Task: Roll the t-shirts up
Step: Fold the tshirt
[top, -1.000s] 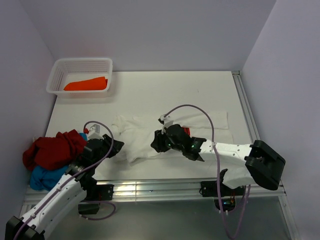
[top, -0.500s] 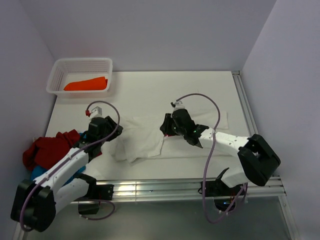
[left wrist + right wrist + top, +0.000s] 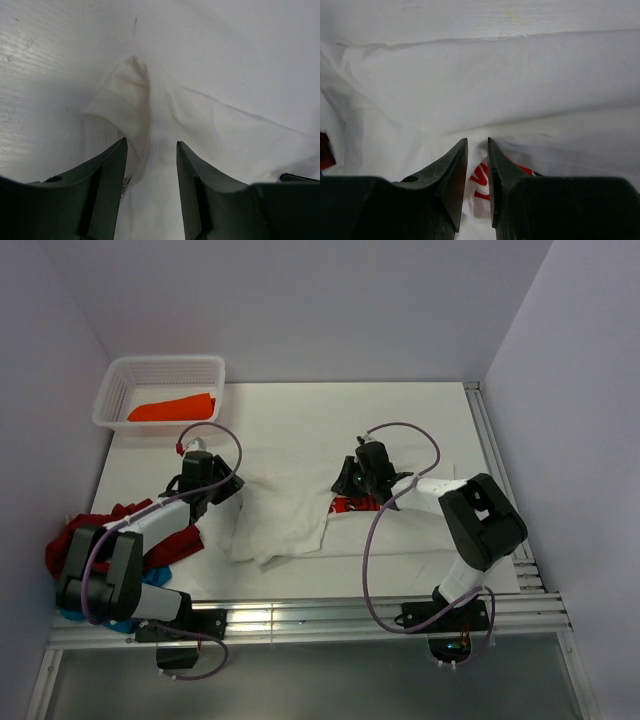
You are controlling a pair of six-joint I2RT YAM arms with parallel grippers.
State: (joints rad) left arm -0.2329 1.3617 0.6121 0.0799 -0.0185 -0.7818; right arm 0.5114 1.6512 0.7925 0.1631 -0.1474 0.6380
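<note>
The white t-shirt (image 3: 290,525) lies spread across the middle of the table, its red print (image 3: 355,506) partly showing. My left gripper (image 3: 226,490) is at the shirt's left end; its fingers stand apart, low over a bunched fold of white cloth (image 3: 135,95), and the gripper (image 3: 150,146) is open. My right gripper (image 3: 343,480) is at the shirt's middle, and the gripper (image 3: 477,141) is closing on a thin fold of the white shirt, with the red print (image 3: 482,176) just below the tips. An orange tee (image 3: 172,408) lies in the basket. Red (image 3: 75,538) and blue (image 3: 158,575) tees are heaped at the front left.
The white mesh basket (image 3: 110,392) stands at the back left corner. A metal rail (image 3: 300,618) runs along the near edge, another (image 3: 492,465) along the right side. Grey walls close in the left, back and right. The left arm lies over the heap of tees.
Both grippers have moved away from the near edge. The left went up to the shirt's far-left end. The right went back and rightward empty, uncovering the red print.
</note>
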